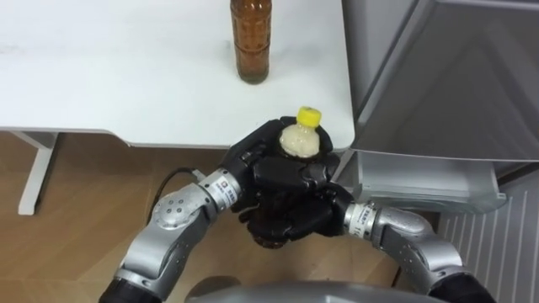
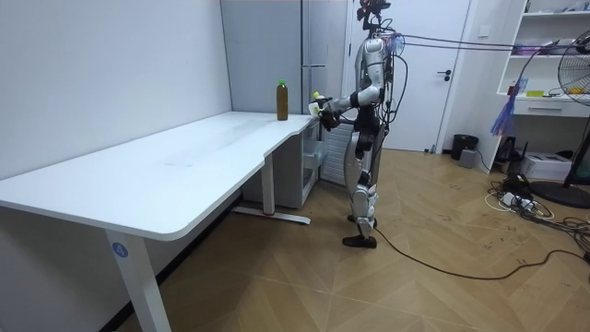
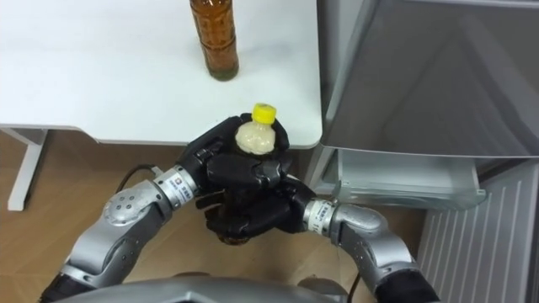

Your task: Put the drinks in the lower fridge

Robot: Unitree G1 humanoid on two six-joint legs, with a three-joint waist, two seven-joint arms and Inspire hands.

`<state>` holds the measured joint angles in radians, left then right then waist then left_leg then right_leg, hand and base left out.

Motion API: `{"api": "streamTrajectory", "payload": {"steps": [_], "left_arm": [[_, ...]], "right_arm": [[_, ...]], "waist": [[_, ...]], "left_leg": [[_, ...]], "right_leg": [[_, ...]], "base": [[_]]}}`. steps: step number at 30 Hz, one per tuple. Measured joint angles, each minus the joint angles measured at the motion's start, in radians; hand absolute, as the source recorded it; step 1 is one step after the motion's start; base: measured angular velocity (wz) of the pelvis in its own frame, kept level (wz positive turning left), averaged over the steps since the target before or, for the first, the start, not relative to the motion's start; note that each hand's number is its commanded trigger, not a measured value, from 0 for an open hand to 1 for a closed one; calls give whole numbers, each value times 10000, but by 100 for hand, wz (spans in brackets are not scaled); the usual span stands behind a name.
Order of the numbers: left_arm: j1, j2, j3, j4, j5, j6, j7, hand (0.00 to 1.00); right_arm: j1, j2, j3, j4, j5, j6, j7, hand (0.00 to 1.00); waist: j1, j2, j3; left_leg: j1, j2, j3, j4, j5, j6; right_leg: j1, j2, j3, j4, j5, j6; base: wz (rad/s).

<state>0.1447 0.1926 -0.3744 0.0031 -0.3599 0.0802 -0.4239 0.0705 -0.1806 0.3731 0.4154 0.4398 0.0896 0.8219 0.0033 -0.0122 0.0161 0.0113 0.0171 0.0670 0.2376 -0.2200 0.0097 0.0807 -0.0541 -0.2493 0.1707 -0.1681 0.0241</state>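
Yellow-capped bottle, where?
— Left hand and right hand both curl round it, just off the table corner, beside the fridge.
— Tabletop?
— Brown bottle near its edge; bare white surface behind.

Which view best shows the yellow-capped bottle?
Left eye view: the yellow-capped bottle is close, cap clear above the left hand and right hand. The right eye view matches; the room view shows it distant.

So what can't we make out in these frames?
Yellow-capped bottle: body hidden by left hand and right hand wrapped round it, eye views.
Brown bottle: top cut off by eye views' upper edge.
Fridge: inside of its lower part too small to read, room view.
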Motion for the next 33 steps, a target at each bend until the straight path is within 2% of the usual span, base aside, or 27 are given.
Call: {"api": "streamTrajectory", "payload": {"steps": [9, 10, 11, 13, 14, 15, 16, 24, 33], "left_arm": [[-1, -172, 116, 85, -369, 19, 8, 100], [-1, -174, 108, 87, -407, 18, 11, 95], [-1, -189, 89, 87, -405, 18, 15, 81], [-1, -192, 73, 87, -405, 18, 29, 36], [-1, -202, 78, 88, -414, 18, 51, 25], [-1, -228, 92, 88, -433, 18, 75, 6], [-1, -229, 99, 88, -441, 18, 79, 0], [-1, -109, 107, 91, -801, 17, 163, 0], [-3, 85, 85, 90, -799, 16, 193, 0]], "right_arm": [[0, -91, 81, -79, -33, -81, -4, 100], [0, -90, 82, -79, -33, -80, -11, 100], [0, -82, 93, -79, -35, -69, -44, 100], [0, -81, 124, -79, -29, -54, -81, 100], [0, -77, 140, -79, -3, -54, -111, 100], [0, -76, 135, -79, 11, -54, -120, 100], [0, -75, 130, -79, 13, -56, -121, 100], [0, -151, 140, -79, 11, -32, -125, 100], [0, -276, 291, -78, 11, 0, -126, 100]], "waist": [[1, 97, -15], [1, 96, -15], [2, 95, -15], [1, 88, -11], [0, 85, -9], [1, 83, -8], [3, 81, -7], [4, 12, 36], [10, 6, 39]], "left_leg": [[16, 1, -31, 3, 0, 0], [17, 1, -31, 4, 0, 0], [21, 1, -31, 5, 0, 0], [23, 1, -32, 6, 0, 0], [23, 1, -32, 7, 0, 0], [23, 1, -32, 7, 0, 0], [24, 1, -32, 7, 0, 0], [18, 1, -32, 5, 0, 0], [0, 3, 4, 2, 0, 0]], "right_leg": [[18, 1, 7, 2, 0, 0], [18, 0, 8, 3, 0, 0], [23, 1, 9, 5, 0, 0], [24, 0, 12, 4, 0, 0], [23, 1, 13, 4, 0, 0], [23, 1, 13, 4, 0, 0], [24, 0, 13, 4, 0, 0], [16, 1, 11, 4, 0, 0], [12, 4, 27, 4, 0, 0]], "base": [[0], [0], [0], [0], [0], [0], [0], [0], [0]]}}
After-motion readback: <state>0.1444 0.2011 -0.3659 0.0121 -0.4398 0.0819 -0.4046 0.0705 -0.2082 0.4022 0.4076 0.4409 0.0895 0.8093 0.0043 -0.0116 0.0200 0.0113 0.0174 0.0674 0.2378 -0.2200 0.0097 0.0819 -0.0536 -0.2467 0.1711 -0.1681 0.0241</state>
